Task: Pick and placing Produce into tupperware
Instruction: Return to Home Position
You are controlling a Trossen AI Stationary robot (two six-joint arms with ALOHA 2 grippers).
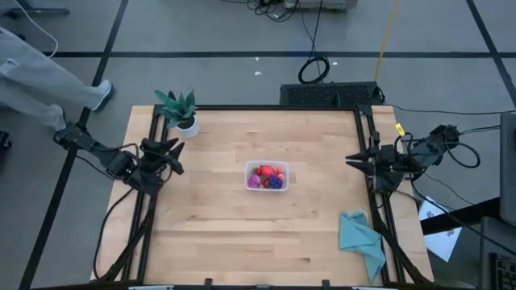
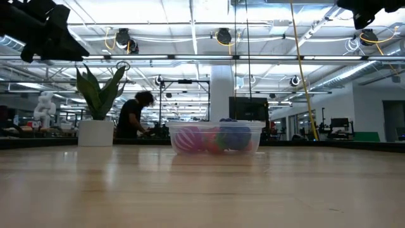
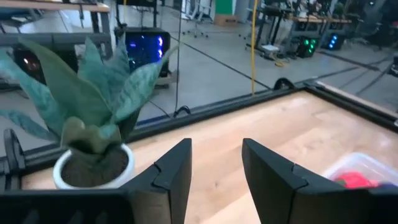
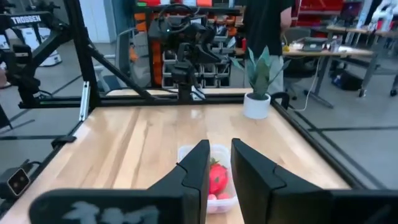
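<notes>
The clear tupperware [image 1: 267, 176] stands on its base at the middle of the wooden table, also in the low view [image 2: 215, 138]. The produce lies inside it: a red piece [image 1: 268, 171], a magenta ball [image 1: 255, 182] and a dark purple cluster [image 1: 276, 183]. My left gripper [image 1: 176, 157] hangs by the table's left edge, above the wood, pointing toward the far edge. It is open [image 3: 216, 144] with nothing between its fingers. My right gripper [image 1: 352, 159] hovers at the right edge, shut [image 4: 220, 144] and pointing at the tupperware [image 4: 208, 177].
A green potted plant [image 1: 179, 111] stands at the far left corner, close to my left gripper. A teal cloth [image 1: 361, 238] lies at the near right. Black frame rails run along the table's sides. A person's leg [image 1: 40, 80] shows beyond the far left corner.
</notes>
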